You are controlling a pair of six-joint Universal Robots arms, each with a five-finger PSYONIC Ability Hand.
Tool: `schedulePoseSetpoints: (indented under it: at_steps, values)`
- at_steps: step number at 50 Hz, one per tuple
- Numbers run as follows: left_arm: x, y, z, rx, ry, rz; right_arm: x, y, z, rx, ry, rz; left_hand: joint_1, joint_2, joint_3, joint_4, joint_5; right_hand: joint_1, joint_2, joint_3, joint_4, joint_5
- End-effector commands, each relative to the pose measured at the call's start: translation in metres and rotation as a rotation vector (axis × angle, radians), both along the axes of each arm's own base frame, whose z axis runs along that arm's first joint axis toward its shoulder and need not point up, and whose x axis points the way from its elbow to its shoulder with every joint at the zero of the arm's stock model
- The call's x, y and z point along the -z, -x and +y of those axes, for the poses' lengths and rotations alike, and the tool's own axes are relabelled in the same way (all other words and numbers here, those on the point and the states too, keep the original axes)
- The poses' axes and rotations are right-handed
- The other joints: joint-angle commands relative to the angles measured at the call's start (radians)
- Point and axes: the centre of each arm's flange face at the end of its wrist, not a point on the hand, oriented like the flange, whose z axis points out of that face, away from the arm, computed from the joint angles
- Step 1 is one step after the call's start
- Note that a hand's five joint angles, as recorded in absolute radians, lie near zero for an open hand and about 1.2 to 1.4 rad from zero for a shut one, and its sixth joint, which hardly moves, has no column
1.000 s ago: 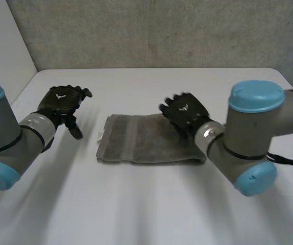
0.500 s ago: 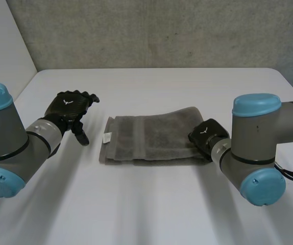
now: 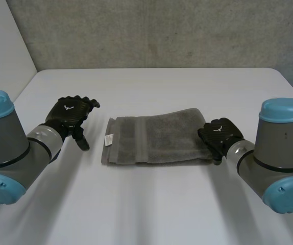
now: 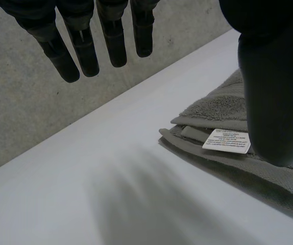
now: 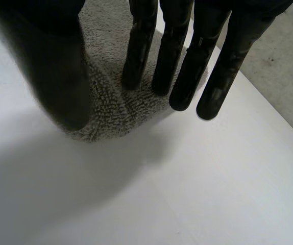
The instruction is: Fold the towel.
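Towel [image 3: 156, 139] looks folded; left hand [image 3: 71, 113] fingers straight, apart, off the cloth; right hand [image 3: 219, 136] fingers straight at its end, prob. touching, so lift clear w/o dragging that edge.

Grey towel [image 3: 156, 135], white label [image 3: 107, 139], white table [image 3: 146, 204], black left hand [image 3: 70, 112], black right hand [image 3: 219, 133].

White table [image 3: 156, 204]; folded grey towel [image 3: 156, 137] lies flat near centre, w/ white label [image 3: 107, 139].
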Motion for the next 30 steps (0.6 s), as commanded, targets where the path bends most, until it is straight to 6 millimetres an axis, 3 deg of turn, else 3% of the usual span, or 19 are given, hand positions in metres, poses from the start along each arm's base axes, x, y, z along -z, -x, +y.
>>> schedulePoseSetpoints:
  at_steps: [1, 4, 9, 21, 22, 23, 24, 25, 26, 28, 30]
  values:
    - [0.0, 0.001, 0.0, 0.001, 0.002, 0.002, 0.011, 0.002, -0.004, 0.01, -0.007, -0.016, -0.09, -0.084, -0.075, -0.091, -0.225, 0.349, 0.343, 0.344, 0.344, 0.348]
    - [0.0, 0.001, 0.001, 0.004, -0.001, 0.001, 0.019, 0.005, -0.006, 0.022, -0.027, -0.002, -0.09, -0.084, -0.075, -0.091, -0.225, 0.641, 0.635, 0.637, 0.637, 0.64]
    - [0.0, 0.003, 0.003, 0.008, 0.001, 0.0, 0.015, 0.008, -0.01, 0.032, -0.016, 0.01, -0.09, -0.084, -0.075, -0.091, -0.225, 0.642, 0.637, 0.638, 0.638, 0.641]
    - [-0.007, 0.002, 0.002, 0.003, 0.018, 0.014, -0.033, 0.011, -0.012, 0.041, 0.068, -0.034, -0.092, -0.087, -0.078, -0.094, -0.228, 0.642, 0.637, 0.638, 0.638, 0.641]
    - [-0.009, 0.003, 0.003, 0.003, 0.016, 0.027, -0.034, 0.01, -0.011, 0.038, 0.065, -0.043, -0.092, -0.087, -0.078, -0.094, -0.228, 0.353, 0.347, 0.349, 0.349, 0.352]
    - [-0.009, 0.003, 0.003, 0.003, 0.016, 0.027, -0.034, 0.01, -0.011, 0.038, 0.065, -0.043, -0.092, -0.087, -0.078, -0.094, -0.228, 0.35, 0.344, 0.346, 0.346, 0.349]
    - [-0.011, 0.003, 0.003, -0.001, 0.012, 0.043, -0.031, 0.01, -0.009, 0.031, 0.058, -0.047, -0.092, -0.087, -0.078, -0.094, -0.228, 0.091, 0.086, 0.087, 0.087, 0.09]
    - [-0.011, 0.003, 0.003, -0.003, 0.006, 0.058, -0.028, 0.011, -0.007, 0.031, 0.045, -0.059, -0.092, -0.087, -0.078, -0.094, -0.228, -0.007, -0.013, -0.012, -0.012, -0.008]
    - [-0.011, 0.003, 0.003, -0.003, 0.006, 0.059, -0.028, 0.011, -0.007, 0.031, 0.045, -0.059, -0.092, -0.087, -0.078, -0.094, -0.228, -0.008, -0.014, -0.013, -0.013, -0.009]
    - [-0.011, 0.003, 0.004, -0.005, -0.003, 0.071, -0.02, 0.013, -0.003, 0.024, 0.0, -0.094, -0.092, -0.087, -0.078, -0.094, -0.228, -0.239, -0.245, -0.244, -0.244, -0.24]
    - [-0.011, 0.004, 0.005, -0.002, -0.003, 0.071, -0.015, 0.012, 0.0, 0.011, -0.02, -0.104, -0.092, -0.087, -0.078, -0.094, -0.228, -0.235, -0.24, -0.239, -0.239, -0.235]
